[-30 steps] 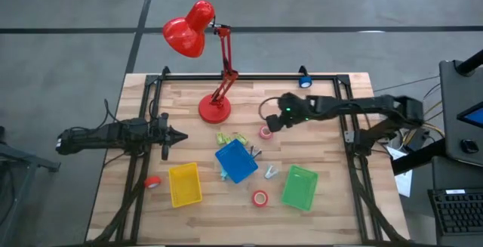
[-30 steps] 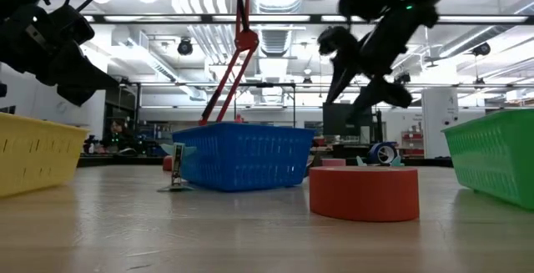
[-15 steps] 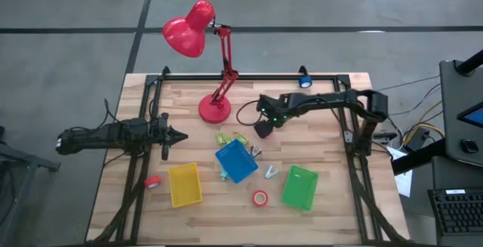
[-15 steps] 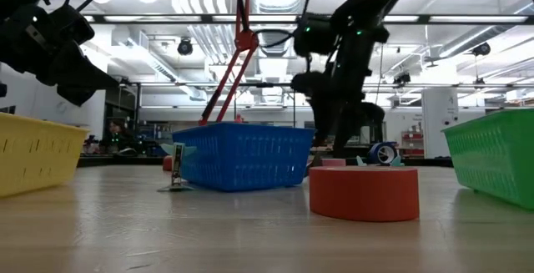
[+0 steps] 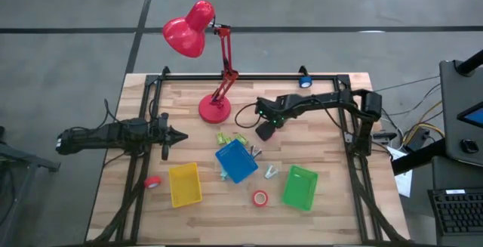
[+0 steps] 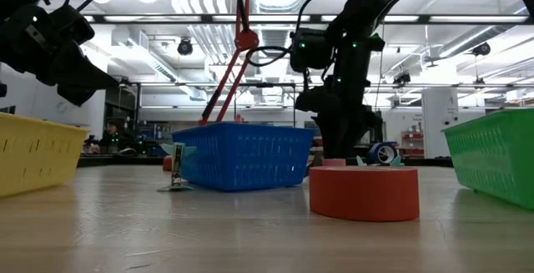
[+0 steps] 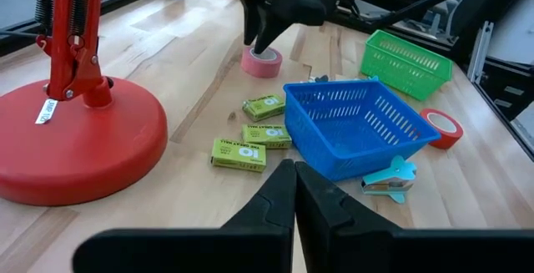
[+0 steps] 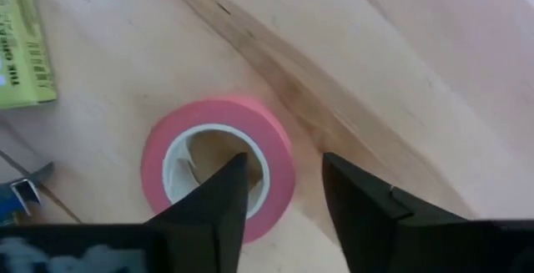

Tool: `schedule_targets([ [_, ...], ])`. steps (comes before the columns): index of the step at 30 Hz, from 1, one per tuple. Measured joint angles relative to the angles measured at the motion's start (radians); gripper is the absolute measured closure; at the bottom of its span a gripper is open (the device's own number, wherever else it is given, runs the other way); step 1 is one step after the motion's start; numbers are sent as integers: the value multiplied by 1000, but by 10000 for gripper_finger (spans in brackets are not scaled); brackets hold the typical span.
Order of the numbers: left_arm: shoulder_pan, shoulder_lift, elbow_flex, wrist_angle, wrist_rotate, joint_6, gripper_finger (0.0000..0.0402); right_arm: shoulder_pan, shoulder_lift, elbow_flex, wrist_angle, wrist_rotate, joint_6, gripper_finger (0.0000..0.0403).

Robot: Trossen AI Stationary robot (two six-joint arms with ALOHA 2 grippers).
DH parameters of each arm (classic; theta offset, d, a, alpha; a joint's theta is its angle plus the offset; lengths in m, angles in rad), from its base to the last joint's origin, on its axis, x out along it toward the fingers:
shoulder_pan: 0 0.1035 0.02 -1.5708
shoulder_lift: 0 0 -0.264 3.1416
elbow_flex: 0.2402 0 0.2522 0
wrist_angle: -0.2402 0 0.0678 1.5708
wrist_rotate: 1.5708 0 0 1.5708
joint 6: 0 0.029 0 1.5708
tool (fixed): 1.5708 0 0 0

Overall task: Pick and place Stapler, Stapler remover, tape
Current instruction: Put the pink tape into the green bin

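Observation:
A red-rimmed tape roll [image 8: 219, 166] lies flat on the table between the lamp base and the blue tray. My right gripper [image 8: 284, 160] is open right above it, one finger over its hole and the other outside its rim; the high view hides the roll under the gripper [image 5: 263, 131]. The left wrist view shows the roll [image 7: 262, 62] under those dark fingers. Another red roll [image 5: 260, 198] lies near the green tray, a third [image 5: 152, 181] beside the yellow tray, and a blue one [image 5: 305, 81] at the far edge. My left gripper [image 5: 178, 135] waits shut at the table's left. My right gripper comes at the roll from above with its fingers pointing down, astride the roll's wall [image 8: 279, 152]. Whether a finger touches the roll, I cannot tell. The roll lies flat on the table.
Blue tray [image 5: 236, 162], yellow tray [image 5: 185, 184] and green tray [image 5: 299, 187] stand on the near half. Green staple boxes [image 5: 230, 137] lie left of the roll, and small teal tools [image 5: 270, 171] sit beside the blue tray. The red lamp's base [image 5: 214, 109] stands at the far side.
My right gripper has come down over the red roll, which it now covers in the high view. The roll has stayed where it was.

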Motion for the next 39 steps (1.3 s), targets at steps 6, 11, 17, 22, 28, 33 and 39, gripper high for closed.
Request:
schedule_targets([
  [6, 0, 0, 0, 0, 0, 0, 394, -3, 0, -20, 22, -5, -10, 334],
  [11, 0, 0, 0, 0, 0, 0, 394, -3, -2, -10, -2, -21, -22, 379],
  [17, 0, 0, 0, 0, 0, 0, 394, 7, -62, 37, -138, -128, -52, 368],
  [22, 0, 0, 0, 0, 0, 0, 394, 61, -183, 49, -277, -166, -85, 367],
  [28, 0, 0, 0, 0, 0, 0, 394, 194, -376, 24, -359, -167, -58, 365],
  [33, 0, 0, 0, 0, 0, 0, 394, 365, -494, -48, -348, -161, 65, 365],
  [39, 0, 0, 0, 0, 0, 0, 394, 560, -534, -171, -273, -156, 270, 365],
])
